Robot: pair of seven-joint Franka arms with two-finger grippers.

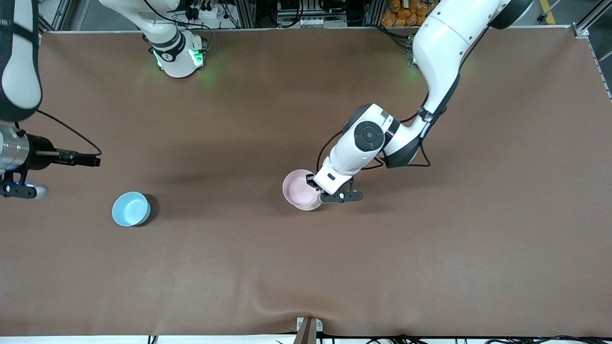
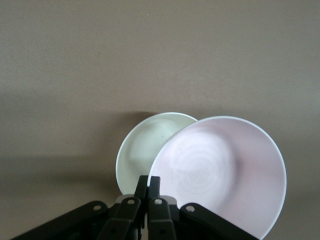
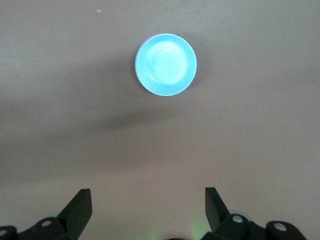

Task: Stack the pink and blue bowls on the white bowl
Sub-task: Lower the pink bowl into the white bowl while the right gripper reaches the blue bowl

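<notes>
My left gripper [image 1: 319, 191] is shut on the rim of the pale pink bowl [image 1: 299, 188] and holds it tilted, low over the middle of the table. In the left wrist view the gripper [image 2: 148, 181] pinches the pink bowl [image 2: 220, 170], which overlaps the white bowl [image 2: 145, 150] standing on the table just under it. In the front view only a pale edge of the white bowl [image 1: 310, 206] shows below the pink one. The light blue bowl [image 1: 130, 209] stands alone toward the right arm's end. My right gripper [image 1: 21, 190] moves, open and empty, above the table near the blue bowl [image 3: 165, 64]; its own view shows it spread wide [image 3: 147, 197].
The brown table cover [image 1: 430, 248] is bare around the bowls. A small metal bracket [image 1: 308, 327] sits at the table edge nearest the front camera. The left arm's elbow [image 1: 368, 136] shows near the table's far edge in the front view.
</notes>
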